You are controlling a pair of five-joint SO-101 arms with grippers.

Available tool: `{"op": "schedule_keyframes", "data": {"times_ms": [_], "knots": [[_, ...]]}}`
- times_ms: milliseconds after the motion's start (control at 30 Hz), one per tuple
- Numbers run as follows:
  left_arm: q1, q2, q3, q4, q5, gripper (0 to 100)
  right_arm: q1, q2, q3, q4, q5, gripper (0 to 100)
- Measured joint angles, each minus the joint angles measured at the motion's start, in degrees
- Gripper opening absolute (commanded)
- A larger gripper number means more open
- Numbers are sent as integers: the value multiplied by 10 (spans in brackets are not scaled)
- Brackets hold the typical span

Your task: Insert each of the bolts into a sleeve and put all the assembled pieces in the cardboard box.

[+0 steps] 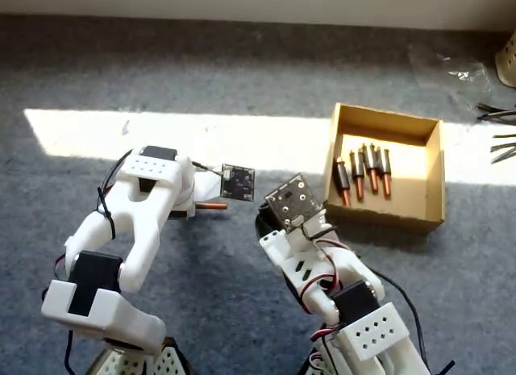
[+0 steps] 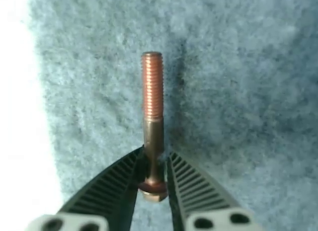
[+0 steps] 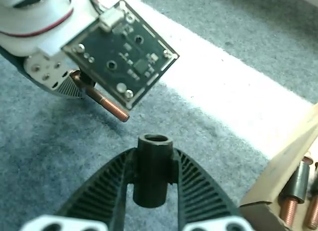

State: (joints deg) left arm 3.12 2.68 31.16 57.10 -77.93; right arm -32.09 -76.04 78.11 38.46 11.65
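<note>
From the high view, a shallow brown cardboard box point(image 1: 385, 119) sits on grey carpet point(image 1: 242, 68) holding five bolt-in-sleeve assembled pieces point(image 1: 364, 172), and a copper-coloured threaded metal bolt point(image 1: 214, 205) lies level above the carpet, well left of the box. The left wrist view adds that the left gripper point(image 2: 155, 164) is clamped on that bolt just above its head, with the threads pointing away. The right wrist view shows the right gripper point(image 3: 153, 159) closed around a black cylindrical sleeve point(image 3: 151, 174), whose open bore is near the bolt's tip but apart from it.
</note>
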Motion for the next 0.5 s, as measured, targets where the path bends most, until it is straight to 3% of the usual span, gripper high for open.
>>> {"op": "schedule_keyframes", "data": {"times_ms": [267,500], "knots": [[0,0,0,-3,0,95,0,0,0,0,0,5],[0,0,0,-62,38,95,0,0,0,0,0,5]]}}
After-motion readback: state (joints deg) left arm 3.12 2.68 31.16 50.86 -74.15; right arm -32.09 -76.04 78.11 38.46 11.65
